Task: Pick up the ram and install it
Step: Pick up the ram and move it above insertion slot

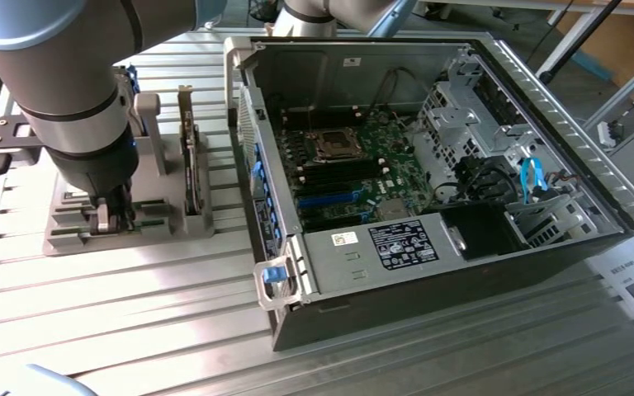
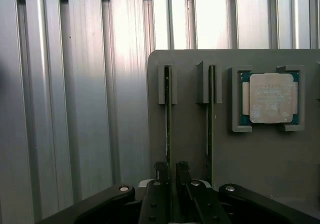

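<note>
Ram [image 2: 168, 114] is seen standing on edge in a slot of the gray holder [image 2: 189, 129], which is set on the slatted table [image 2: 75, 108]. The middle of it is straddled by the gripper [image 2: 171, 170], whose jaws are held narrowly apart, one on each side. A second stick [image 2: 210, 124] and a processor chip [image 2: 270, 97] are kept in the same holder.

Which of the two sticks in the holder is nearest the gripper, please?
The stick farther from the processor chip; the gripper lines up directly with it.
</note>
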You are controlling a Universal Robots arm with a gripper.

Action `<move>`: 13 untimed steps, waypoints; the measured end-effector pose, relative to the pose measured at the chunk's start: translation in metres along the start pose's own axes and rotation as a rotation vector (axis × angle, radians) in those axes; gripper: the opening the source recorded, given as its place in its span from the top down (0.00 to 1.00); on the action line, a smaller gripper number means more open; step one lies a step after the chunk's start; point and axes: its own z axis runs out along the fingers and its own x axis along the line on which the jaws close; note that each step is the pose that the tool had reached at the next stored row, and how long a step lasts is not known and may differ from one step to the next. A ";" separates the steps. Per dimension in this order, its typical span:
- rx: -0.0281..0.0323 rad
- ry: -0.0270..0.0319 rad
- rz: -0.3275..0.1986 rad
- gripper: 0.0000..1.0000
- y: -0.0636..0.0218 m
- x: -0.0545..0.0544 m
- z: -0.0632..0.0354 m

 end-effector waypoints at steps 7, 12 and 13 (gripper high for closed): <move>0.0000 0.0000 0.000 0.78 -0.0004 0.000 -0.0005; 0.0000 0.0000 0.000 0.78 -0.0004 0.000 -0.0005; 0.0000 0.0000 0.000 0.78 -0.0004 0.000 -0.0005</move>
